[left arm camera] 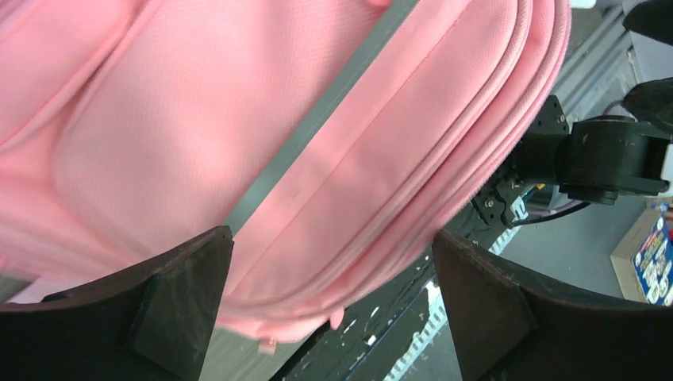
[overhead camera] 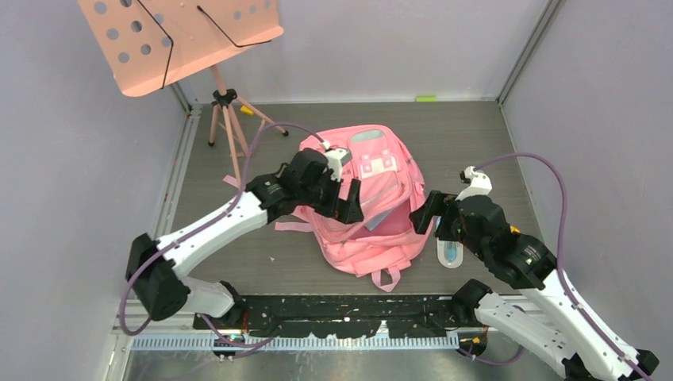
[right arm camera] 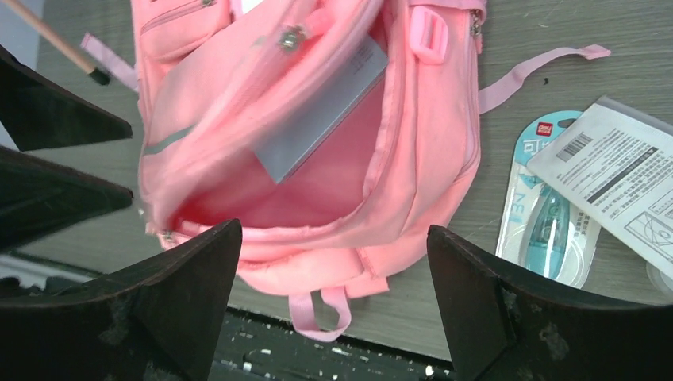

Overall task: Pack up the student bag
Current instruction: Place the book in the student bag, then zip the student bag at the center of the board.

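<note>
I am holding my left gripper (left arm camera: 331,238) wide open, with nothing between its dark fingers (left arm camera: 178,302). In the left wrist view it is hanging just above the student bag (overhead camera: 373,246), whose pink fabric is filling most of that frame, and a grey reflective strip (left arm camera: 317,119) is running diagonally from the top centre down toward the lower left. In the top view this gripper is sitting over the bag's left half, near the middle of the frame.

My right gripper (right arm camera: 333,230) is also standing wide open and gripping nothing. In the top view it is hovering just off the bag's right edge. In the right wrist view it is looking down into the bag.

The bag is lying flat on the grey tabletop (overhead camera: 468,143), at the centre of the top view. Its main compartment is gaping open, and a flat grey book (right arm camera: 321,111) is lying tilted inside, in the upper middle of the right wrist view. A pink carry loop (right arm camera: 321,313) is sticking out at the bottom centre.

At the right of that view a blister pack (right arm camera: 548,214) with a teal item is lying on the tabletop beside the bag, and a printed packet with a barcode (right arm camera: 611,175) is partly overlapping it.

A salmon-pink music stand (overhead camera: 190,36) is standing at the upper left of the top view.
</note>
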{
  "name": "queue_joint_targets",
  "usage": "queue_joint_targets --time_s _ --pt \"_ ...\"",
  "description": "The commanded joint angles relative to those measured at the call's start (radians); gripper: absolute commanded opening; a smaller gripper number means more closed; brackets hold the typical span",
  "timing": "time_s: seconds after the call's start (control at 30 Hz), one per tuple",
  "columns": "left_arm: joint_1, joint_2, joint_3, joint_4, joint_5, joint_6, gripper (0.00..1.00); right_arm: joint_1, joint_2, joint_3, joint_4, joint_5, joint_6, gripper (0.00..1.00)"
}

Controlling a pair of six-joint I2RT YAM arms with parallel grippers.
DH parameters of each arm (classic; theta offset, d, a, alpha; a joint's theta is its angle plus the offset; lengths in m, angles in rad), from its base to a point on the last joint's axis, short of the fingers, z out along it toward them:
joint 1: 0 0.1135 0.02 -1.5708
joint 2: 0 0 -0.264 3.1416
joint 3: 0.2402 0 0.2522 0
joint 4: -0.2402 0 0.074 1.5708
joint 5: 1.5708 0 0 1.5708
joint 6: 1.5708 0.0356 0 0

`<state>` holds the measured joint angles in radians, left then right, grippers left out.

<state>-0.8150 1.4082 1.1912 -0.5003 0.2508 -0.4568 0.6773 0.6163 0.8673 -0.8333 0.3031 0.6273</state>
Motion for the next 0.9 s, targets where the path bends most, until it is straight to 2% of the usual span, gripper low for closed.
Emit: queue_joint_targets --time_s 0.0,0.2,0.3,0.37,0.43,0.6,0.7,0.87 --pt "0.039 -0.167 -0.056 -0.099 -0.157 -0.049 1.0 0.001 -0.025 0.072 -0.072 -0.116 -0.007 0.92" --pt "0.058 -0.31 -0.2 -0.099 -0.223 -0.186 1.0 0.001 -0.005 0.082 -0.059 -0.26 0.014 0.86" --pt "0.071 -0.354 -0.307 -0.071 -0.242 -0.27 1.0 0.001 0.016 0.057 -0.008 -0.368 0.069 0.79" --pt "0.077 -0.376 -0.373 -0.019 -0.242 -0.327 0.99 0.002 0.032 0.022 0.033 -0.397 0.116 0.74" --pt "0.077 -0.397 -0.439 0.063 -0.211 -0.391 0.94 0.009 0.043 -0.023 0.081 -0.402 0.178 0.71" --pt "0.077 -0.415 -0.535 0.201 -0.168 -0.483 0.78 0.108 0.069 -0.092 0.159 -0.287 0.292 0.69" --pt "0.077 -0.404 -0.548 0.208 -0.173 -0.485 0.76 0.204 0.134 -0.075 0.159 -0.157 0.325 0.69" --pt "0.077 -0.363 -0.562 0.249 -0.158 -0.493 0.75 0.473 0.317 0.014 0.151 0.117 0.344 0.7"
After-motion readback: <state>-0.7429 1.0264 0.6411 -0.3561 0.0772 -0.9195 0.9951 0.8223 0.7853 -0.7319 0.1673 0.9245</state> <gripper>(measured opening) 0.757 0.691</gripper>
